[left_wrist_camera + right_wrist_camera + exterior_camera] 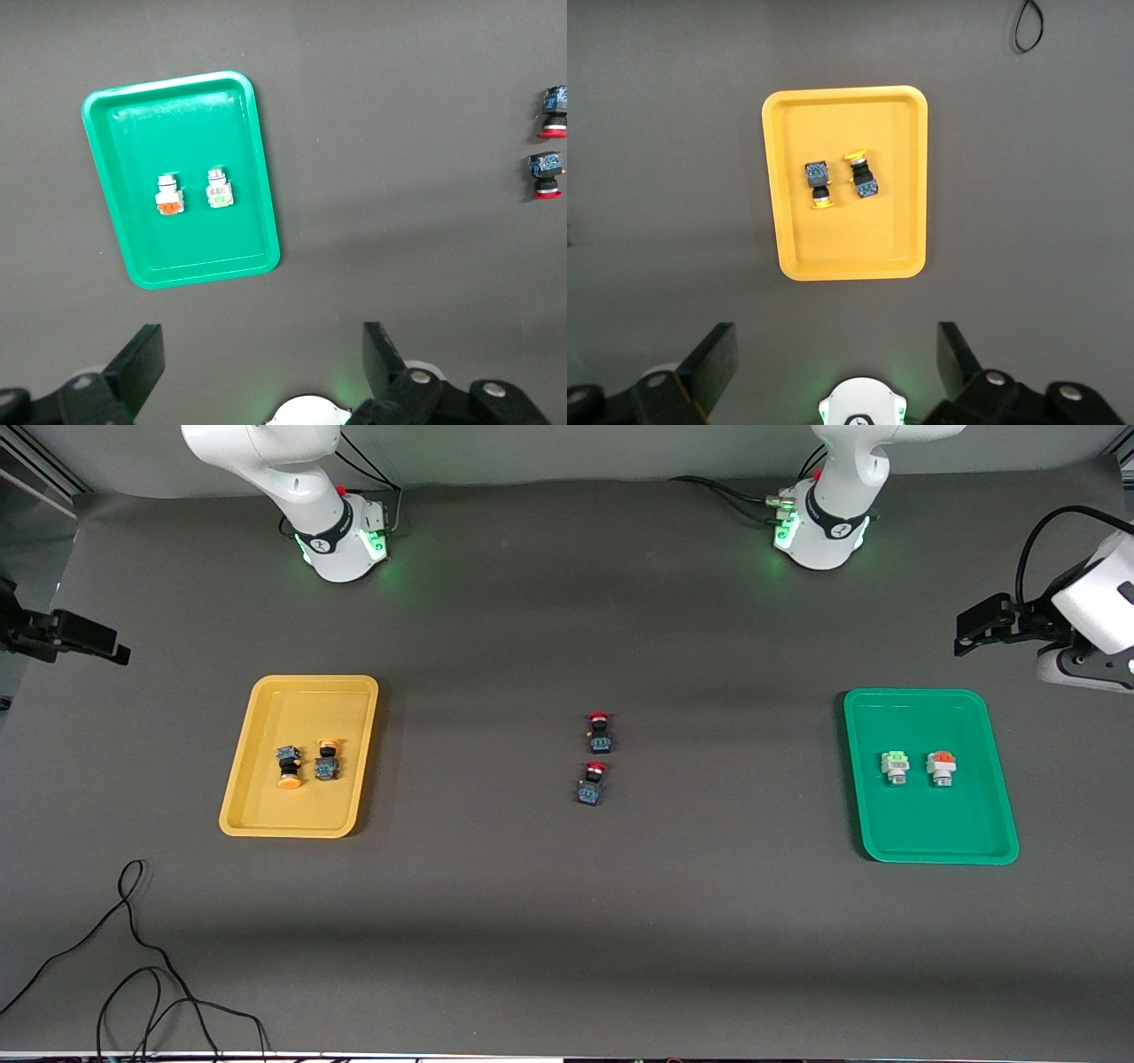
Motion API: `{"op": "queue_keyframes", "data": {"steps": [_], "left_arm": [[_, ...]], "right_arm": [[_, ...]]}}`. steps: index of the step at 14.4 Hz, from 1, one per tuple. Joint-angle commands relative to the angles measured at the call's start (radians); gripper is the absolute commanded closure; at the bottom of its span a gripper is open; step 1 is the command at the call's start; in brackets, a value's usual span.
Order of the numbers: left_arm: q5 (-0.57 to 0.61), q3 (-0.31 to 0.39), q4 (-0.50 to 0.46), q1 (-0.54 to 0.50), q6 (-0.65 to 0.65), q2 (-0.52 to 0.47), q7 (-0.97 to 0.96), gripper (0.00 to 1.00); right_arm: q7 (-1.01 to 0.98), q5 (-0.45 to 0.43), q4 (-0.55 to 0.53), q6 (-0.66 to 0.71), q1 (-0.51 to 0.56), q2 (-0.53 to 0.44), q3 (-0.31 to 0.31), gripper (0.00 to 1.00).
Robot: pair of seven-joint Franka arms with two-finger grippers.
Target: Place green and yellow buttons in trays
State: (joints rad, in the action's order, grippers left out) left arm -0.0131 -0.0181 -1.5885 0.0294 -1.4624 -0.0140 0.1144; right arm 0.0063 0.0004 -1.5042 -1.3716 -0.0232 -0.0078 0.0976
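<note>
The yellow tray [292, 708] lies toward the right arm's end and holds two yellow-capped buttons [289, 766] [327, 760]. The green tray [930, 824] lies toward the left arm's end and holds a green-topped white button [896, 767] and an orange-topped white button [942, 767]. My left gripper [261, 341] is open and empty, high over its own base, looking down on the green tray [195, 239]. My right gripper [835, 341] is open and empty, high over its base, looking down on the yellow tray [850, 248]. Both grippers show in the front view.
Two red-capped buttons [600, 732] [593, 783] lie on the dark mat midway between the trays. A black cable [133, 974] loops near the front edge at the right arm's end.
</note>
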Motion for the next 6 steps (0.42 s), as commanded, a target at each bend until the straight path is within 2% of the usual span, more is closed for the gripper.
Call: {"op": "queue_keyframes", "data": {"steps": [1, 6], "left_arm": [[0.007, -0.010, -0.008, -0.008, 0.014, -0.018, -0.002, 0.00], [0.009, -0.010, -0.008, -0.008, 0.014, -0.017, -0.002, 0.00]], "right_arm": [[0.017, -0.027, -0.011, -0.017, 0.037, -0.024, -0.038, 0.00], [0.027, -0.006, -0.005, -0.012, 0.040, -0.021, -0.038, 0.00]]}}
